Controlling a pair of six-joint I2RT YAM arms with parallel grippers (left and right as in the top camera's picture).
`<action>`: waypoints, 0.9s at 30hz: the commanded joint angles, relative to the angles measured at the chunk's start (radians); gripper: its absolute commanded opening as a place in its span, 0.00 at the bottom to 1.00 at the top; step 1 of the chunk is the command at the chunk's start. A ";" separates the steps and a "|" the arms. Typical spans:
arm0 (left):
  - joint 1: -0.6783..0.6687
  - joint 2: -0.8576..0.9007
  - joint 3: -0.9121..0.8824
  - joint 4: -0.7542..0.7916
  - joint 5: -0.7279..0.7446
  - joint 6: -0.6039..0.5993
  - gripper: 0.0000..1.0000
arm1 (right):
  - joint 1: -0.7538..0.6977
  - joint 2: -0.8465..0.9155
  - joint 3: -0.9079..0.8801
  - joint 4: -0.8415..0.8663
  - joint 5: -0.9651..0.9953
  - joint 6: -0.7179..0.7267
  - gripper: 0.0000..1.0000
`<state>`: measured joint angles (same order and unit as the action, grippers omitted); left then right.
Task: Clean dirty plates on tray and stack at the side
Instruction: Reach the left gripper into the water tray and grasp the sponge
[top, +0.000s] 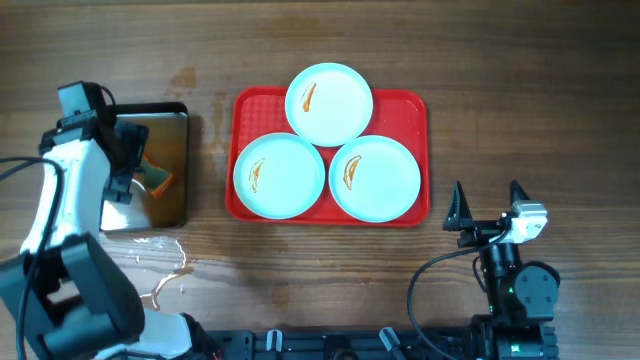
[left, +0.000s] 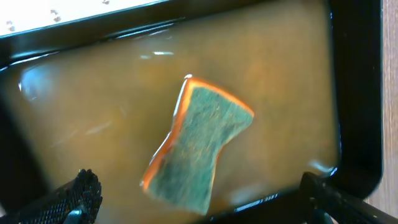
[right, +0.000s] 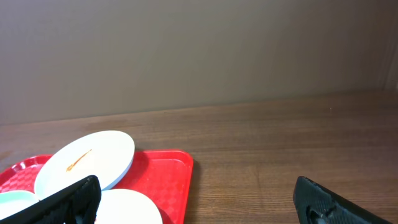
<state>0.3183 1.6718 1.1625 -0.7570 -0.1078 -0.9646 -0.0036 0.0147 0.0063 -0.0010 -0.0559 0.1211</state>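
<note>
Your left jaws hang over the dark metal pan (top: 172, 205) at the left end of the desk (top: 520, 60), spread wide. In the left wrist view one finger (left: 81, 198) is lower left and the other lower right. The sponge (left: 200, 149) lies between them in brownish water, green scrub face up with an orange edge showing. Nothing is gripped, and you can't tell if the tips touch the water. Your right jaws are wide open too and empty, with the fingers (top: 457, 207) pointing away from the base. They sit to the right of the tray (top: 408, 106), near its near-right corner but apart from it. The tray is red, mid-desk, and holds all three plates. The far plate (top: 335, 110) pokes out past the tray's far rim. The near-left plate (top: 290, 180) and near-right plate (top: 385, 180) lie side by side along the near rim. Every one carries an orange-brown smear, so none is clean and none is stacked at the side. The far plate meets both near plates at their edges; whether it overlaps or just touches them can't be told. A water puddle (top: 165, 262) lies on the desk just in front of the pan.
</note>
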 joint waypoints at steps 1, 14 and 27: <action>0.004 0.037 0.014 0.052 -0.013 -0.017 1.00 | -0.005 -0.007 -0.001 0.002 -0.008 -0.015 1.00; -0.010 0.180 0.013 0.084 -0.006 -0.016 0.98 | -0.005 -0.007 -0.001 0.002 -0.008 -0.015 1.00; -0.039 0.252 0.013 0.095 0.012 -0.015 0.58 | -0.005 -0.007 -0.001 0.002 -0.008 -0.015 1.00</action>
<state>0.2832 1.8984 1.1645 -0.6636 -0.1059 -0.9722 -0.0036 0.0147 0.0063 -0.0010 -0.0563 0.1211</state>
